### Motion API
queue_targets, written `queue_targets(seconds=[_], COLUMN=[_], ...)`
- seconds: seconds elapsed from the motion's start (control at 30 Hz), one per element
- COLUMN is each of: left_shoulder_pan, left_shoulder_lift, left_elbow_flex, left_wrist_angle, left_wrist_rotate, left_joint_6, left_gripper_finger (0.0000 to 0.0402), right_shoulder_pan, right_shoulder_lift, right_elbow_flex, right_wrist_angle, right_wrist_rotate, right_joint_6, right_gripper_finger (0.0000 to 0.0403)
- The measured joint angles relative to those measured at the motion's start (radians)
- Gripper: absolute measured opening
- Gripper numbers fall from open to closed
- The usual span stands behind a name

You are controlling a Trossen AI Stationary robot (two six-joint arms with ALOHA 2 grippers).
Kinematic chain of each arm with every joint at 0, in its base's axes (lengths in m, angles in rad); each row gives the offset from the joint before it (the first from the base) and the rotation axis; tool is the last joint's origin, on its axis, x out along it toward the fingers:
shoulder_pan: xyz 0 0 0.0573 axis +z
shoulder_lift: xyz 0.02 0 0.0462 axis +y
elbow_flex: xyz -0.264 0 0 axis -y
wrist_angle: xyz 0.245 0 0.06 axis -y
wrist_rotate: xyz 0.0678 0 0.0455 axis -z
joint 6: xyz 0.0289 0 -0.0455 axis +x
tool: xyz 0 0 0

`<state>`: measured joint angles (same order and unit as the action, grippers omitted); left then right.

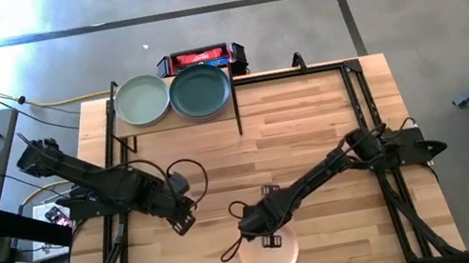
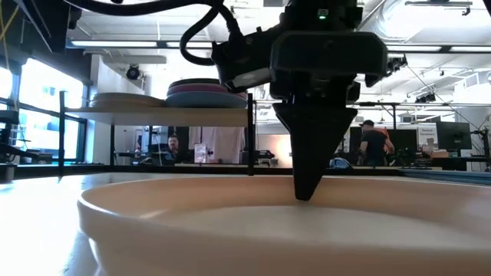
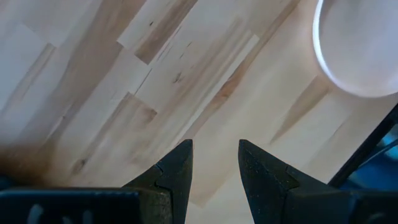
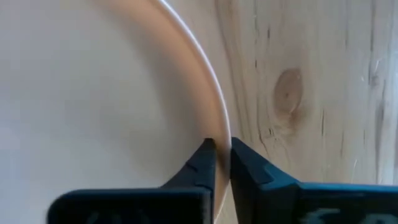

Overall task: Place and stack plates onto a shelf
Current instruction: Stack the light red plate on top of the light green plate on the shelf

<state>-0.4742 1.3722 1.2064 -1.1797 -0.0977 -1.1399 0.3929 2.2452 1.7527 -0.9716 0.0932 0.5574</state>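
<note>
1. Step in hand: picking the next plate. The right gripper is down at the rim of the peach plate, which sits at the near edge of the table, well apart from the shelf.
2. Right wrist view shows one finger inside the rim and one outside, drawn together with the rim between them, so the gripper is pinched on the plate rim. The low view agrees: fingers come down in a narrow point onto the far rim. Plate looks flat on the table, not yet lifted.
3. The left gripper waits over bare wood on the left side of the table, fingers apart, holding nothing; a plate edge shows off to one side in its view.
4. Shelf state: sage green plate and dark teal plate sit side by side on top at the far edge. The low view shows stacks there, count unclear.
5. Next move, judged: lift the peach plate clear, keep it level, carry it to the far-left shelf, set it centred on one stack. A one-sided rim grip may let it tilt or slip.
6. Orientation: plate is round, so no long axis; open side faces up, base on the table.
</note>
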Motion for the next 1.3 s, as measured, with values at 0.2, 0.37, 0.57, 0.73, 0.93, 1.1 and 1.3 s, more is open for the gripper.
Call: queue_targets(seconds=[0.2,0.37,0.57,0.73,0.93,1.1,1.3], left_shoulder_pan=[0.0,0.001,0.016,0.065,0.141,0.201,0.262], left_shoulder_lift=[0.042,0.07,0.082,0.081,0.081,0.081,0.081], left_elbow_flex=[0.0,0.0,0.0,0.0,0.0,0.0,0.0], left_wrist_angle=[0.0,0.002,0.008,0.035,0.106,0.208,0.319], left_wrist_rotate=[-0.001,-0.001,-0.012,-0.013,-0.013,-0.012,-0.012], left_joint_6=[0.141,0.217,0.215,0.129,0.075,0.08,0.133], left_gripper_finger=[0.0117,0.0117,0.0117,0.0117,0.0117,0.0117,0.0117], right_shoulder_pan=[-0.002,-0.002,-0.003,-0.016,-0.061,-0.109,-0.167], right_shoulder_lift=[0.0,-0.006,-0.047,-0.102,-0.16,-0.203,-0.26], right_elbow_flex=[0.0,0.001,0.001,0.0,0.0,0.0,0.0], right_wrist_angle=[-0.011,-0.053,-0.094,-0.12,-0.162,-0.192,-0.202], right_wrist_rotate=[0.0,0.0,0.01,0.038,0.045,0.047,0.049], right_joint_6=[-0.013,-0.025,-0.041,-0.042,-0.011,0.011,0.01], right_gripper_finger=[0.0003,0.0002,0.0,0.0,0.0001,0.0,0.0])
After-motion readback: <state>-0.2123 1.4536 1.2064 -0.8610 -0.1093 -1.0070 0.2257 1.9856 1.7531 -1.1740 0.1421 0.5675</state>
